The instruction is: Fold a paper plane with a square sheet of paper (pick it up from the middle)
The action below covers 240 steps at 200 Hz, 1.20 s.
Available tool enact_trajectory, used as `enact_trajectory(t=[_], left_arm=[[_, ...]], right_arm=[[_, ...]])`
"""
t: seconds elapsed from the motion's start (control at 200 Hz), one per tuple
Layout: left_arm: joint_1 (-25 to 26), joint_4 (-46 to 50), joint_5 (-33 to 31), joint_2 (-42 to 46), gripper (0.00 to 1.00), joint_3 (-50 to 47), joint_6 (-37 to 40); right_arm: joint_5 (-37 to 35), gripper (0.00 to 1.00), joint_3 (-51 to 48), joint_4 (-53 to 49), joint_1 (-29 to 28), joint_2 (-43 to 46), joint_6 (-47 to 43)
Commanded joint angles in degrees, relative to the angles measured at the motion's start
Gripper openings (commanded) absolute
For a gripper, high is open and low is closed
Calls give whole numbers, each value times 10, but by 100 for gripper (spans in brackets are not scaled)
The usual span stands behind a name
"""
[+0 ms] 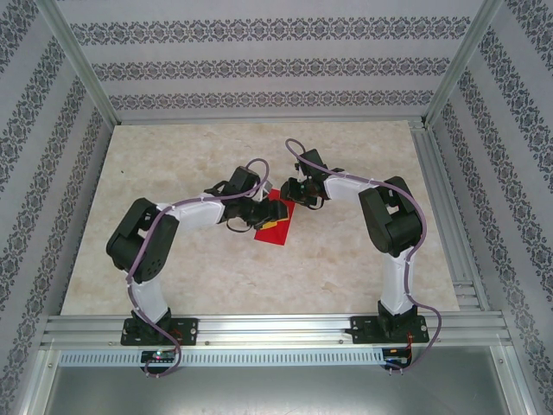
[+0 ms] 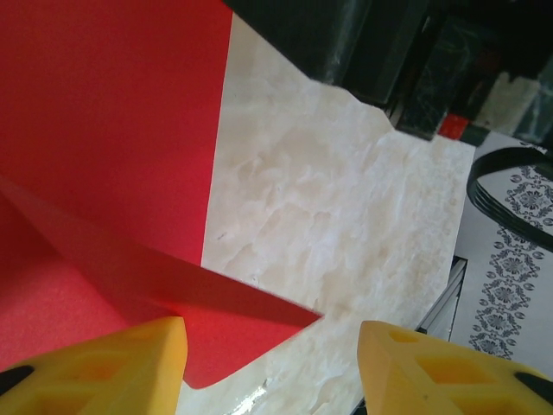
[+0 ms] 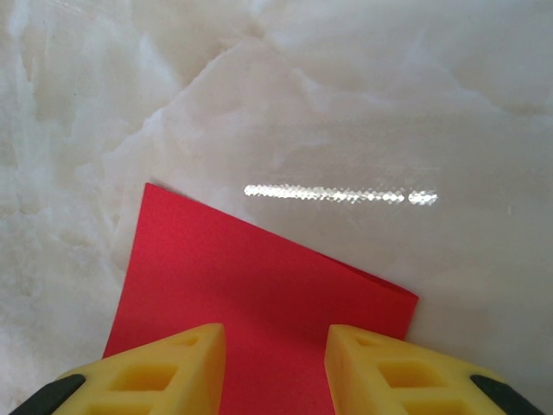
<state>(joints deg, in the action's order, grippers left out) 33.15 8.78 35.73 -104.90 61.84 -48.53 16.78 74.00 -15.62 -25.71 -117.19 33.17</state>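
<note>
1. the red paper (image 1: 276, 235) lies near the middle of the pale marbled surface (image 1: 173, 259), between the ends of the two arms.
2. the left arm (image 1: 143, 246) reaches in from the left and the right arm (image 1: 393, 220) from the right. their ends come close together over the paper.
3. in the left wrist view the paper (image 2: 112, 112) takes up the left side. it lies flat on the surface (image 2: 328, 199), and one straight edge runs down the picture.
4. a folded flap (image 2: 216, 298) stands up off the sheet there. its crease slants down to a sharp corner that points right, between the two yellow fingers.
5. the left jaws are spread wide. one finger (image 2: 130, 363) sits over the red paper and the other finger (image 2: 432, 372) over bare surface, with nothing pinched between them.
6. in the right wrist view the paper (image 3: 259, 285) lies flat on the surface (image 3: 346, 104). one corner points away at the upper left, and a second layer shows along the right edge.
7. the right jaws are apart, with a yellow finger (image 3: 164, 376) on either side of a strip of paper. the view is too close to tell for sure whether the tips touch the sheet, but they seem to grip nothing.
8. a bright streak of light (image 3: 337, 194) shines on the surface beyond the paper.
9. patterned walls (image 1: 259, 35) stand around the surface, and a metal rail (image 1: 276, 324) runs along its near edge by the arm bases.
</note>
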Motion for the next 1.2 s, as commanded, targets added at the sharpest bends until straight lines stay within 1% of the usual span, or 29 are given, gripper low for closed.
enact_trajectory(t=[0.0,0.17,0.32,0.445,0.609,0.749,0.914,1.034,1.194], left_arm=[[6,-24,4,-16,56,21,-7],[6,-13,-13,-26,55,21,-2],[5,-4,-25,-31,52,21,4],[5,-2,-34,-35,48,21,4],[5,3,-44,-41,40,24,4],[5,8,-48,-42,35,24,4],[5,12,-53,-41,33,24,6],[5,13,-54,-41,31,24,6],[5,14,-55,-41,30,25,6]], right_arm=[[4,38,-19,-9,4,-23,9],[23,38,-19,-5,7,-10,10],[54,38,-20,3,17,15,9],[87,38,-20,9,21,39,2],[111,38,-38,14,21,75,-3],[111,38,-70,13,21,107,-6],[106,38,-113,-5,21,133,-15],[115,37,-136,-4,18,139,-17],[136,35,-142,6,8,130,-20]])
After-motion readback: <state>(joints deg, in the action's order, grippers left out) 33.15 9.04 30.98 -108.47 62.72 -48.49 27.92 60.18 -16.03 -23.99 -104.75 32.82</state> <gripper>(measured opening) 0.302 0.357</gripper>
